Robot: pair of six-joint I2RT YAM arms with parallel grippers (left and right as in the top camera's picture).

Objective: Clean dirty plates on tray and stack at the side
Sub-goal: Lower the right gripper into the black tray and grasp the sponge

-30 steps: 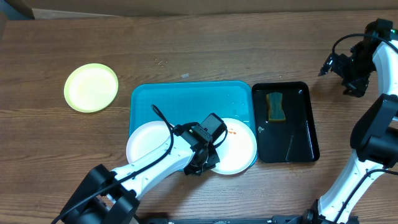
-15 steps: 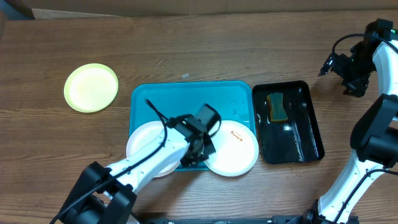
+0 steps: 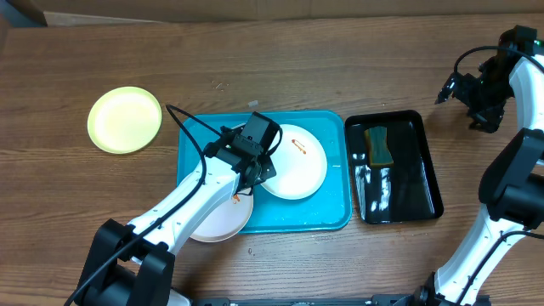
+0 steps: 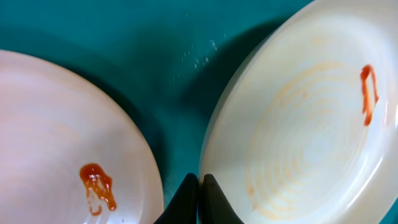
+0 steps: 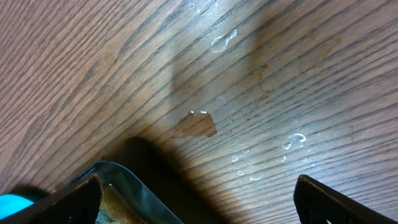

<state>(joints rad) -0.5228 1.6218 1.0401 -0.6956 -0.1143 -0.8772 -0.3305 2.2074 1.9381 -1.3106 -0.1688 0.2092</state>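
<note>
— Where is this?
— A robotics lab bench: a left arm [image 3: 183, 202] and a right arm [image 3: 510, 170], cables exposed, work at a wood-grain table [image 3: 340, 59].
— What marks it as a test?
— Staged props: a turquoise tray [image 3: 327, 208] with sauce-smeared plates [image 3: 302, 174], and a black tray [image 3: 416, 183] holding a sponge [image 3: 376, 145].

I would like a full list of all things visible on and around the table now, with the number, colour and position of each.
table: one, brown wood, under everything.
turquoise tray: one, at the table's centre.
right white plate: one, red-orange smear, inside the turquoise tray.
left white plate: one, red-orange smear, overhanging the turquoise tray's near edge.
yellow-green plate: one, on the table, left of the turquoise tray, apart from it.
black tray: one, right of the turquoise tray.
sponge: one, green-yellow, in the black tray.
left gripper: shut on the right white plate's rim.
right gripper: open, above the table at far right.
</note>
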